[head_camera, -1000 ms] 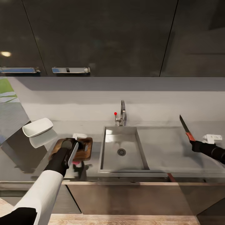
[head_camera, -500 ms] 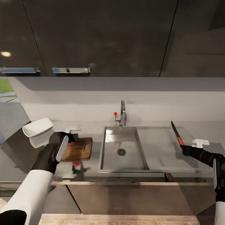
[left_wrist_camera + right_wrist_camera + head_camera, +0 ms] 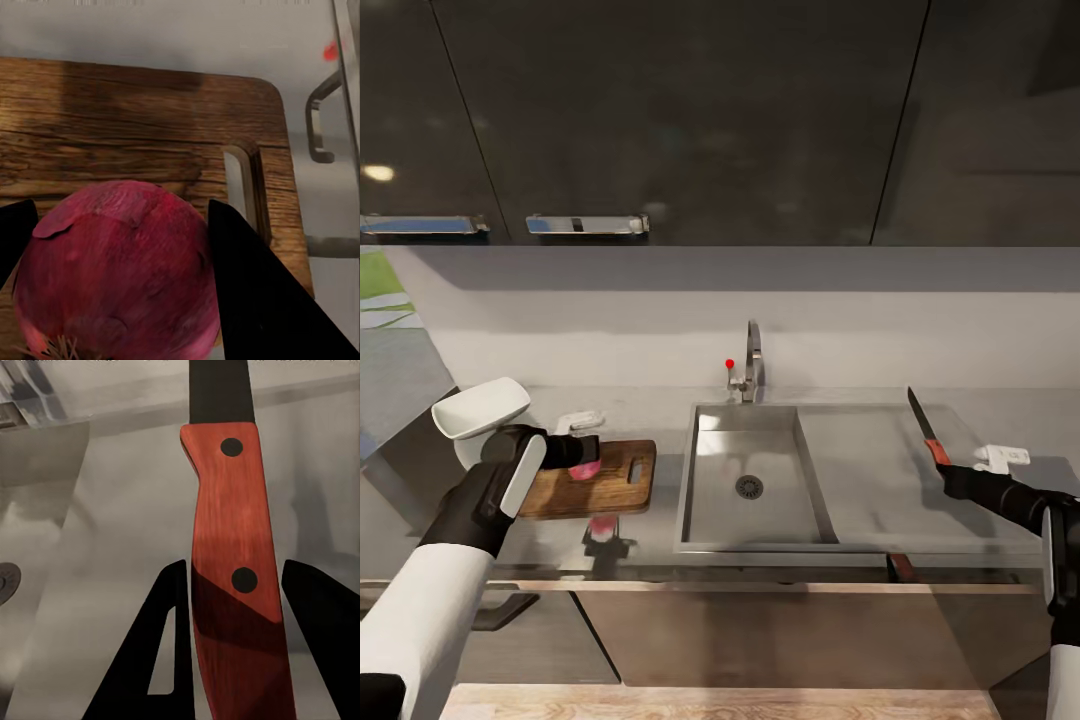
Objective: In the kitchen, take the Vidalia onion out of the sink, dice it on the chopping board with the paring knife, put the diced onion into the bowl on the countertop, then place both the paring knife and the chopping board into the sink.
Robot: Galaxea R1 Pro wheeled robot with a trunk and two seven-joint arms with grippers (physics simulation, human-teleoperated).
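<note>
One long grey glossy countertop (image 3: 880, 500). One rectangular steel sink (image 3: 752, 485) with round drain and curved chrome faucet (image 3: 753, 360). One dark brown grained chopping board (image 3: 605, 478), rounded at corners, left of basin. One glossy white squarish bowl (image 3: 478, 408) beyond it. Left gripper (image 3: 586, 452) clamped around one round purple-red Vidalia onion (image 3: 120, 270) over board. Right gripper (image 3: 952, 480) grasping one paring knife (image 3: 232, 547) by red riveted handle, dark blade up, above drainboard.
</note>
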